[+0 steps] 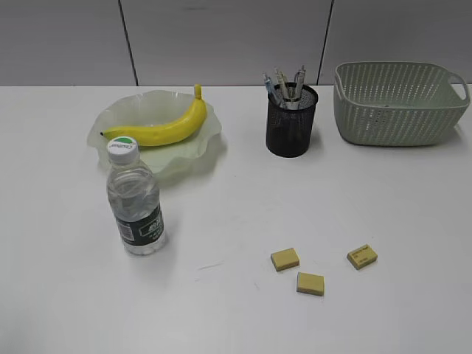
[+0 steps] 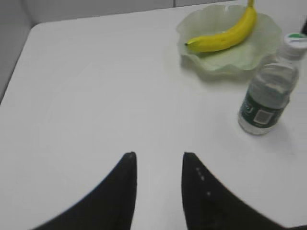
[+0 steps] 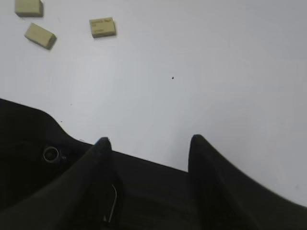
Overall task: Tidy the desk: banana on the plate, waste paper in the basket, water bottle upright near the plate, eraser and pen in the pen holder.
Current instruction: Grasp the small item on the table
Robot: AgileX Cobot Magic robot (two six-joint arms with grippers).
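Observation:
The banana (image 1: 166,130) lies on the pale-green plate (image 1: 198,151) at the back left; both show in the left wrist view, banana (image 2: 225,36) and plate (image 2: 249,55). The water bottle (image 1: 134,198) stands upright in front of the plate, also in the left wrist view (image 2: 268,93). The black pen holder (image 1: 290,122) holds several pens (image 1: 284,87). Three yellow erasers (image 1: 285,259) (image 1: 310,283) (image 1: 362,256) lie on the desk (image 1: 236,221); they show in the right wrist view (image 3: 102,27). The basket (image 1: 398,103) stands back right. No waste paper is visible. My left gripper (image 2: 158,155) and right gripper (image 3: 148,140) are open and empty, outside the exterior view.
A grey wall runs behind the desk. In the right wrist view a dark robot base (image 3: 29,158) lies below the gripper at the desk's edge.

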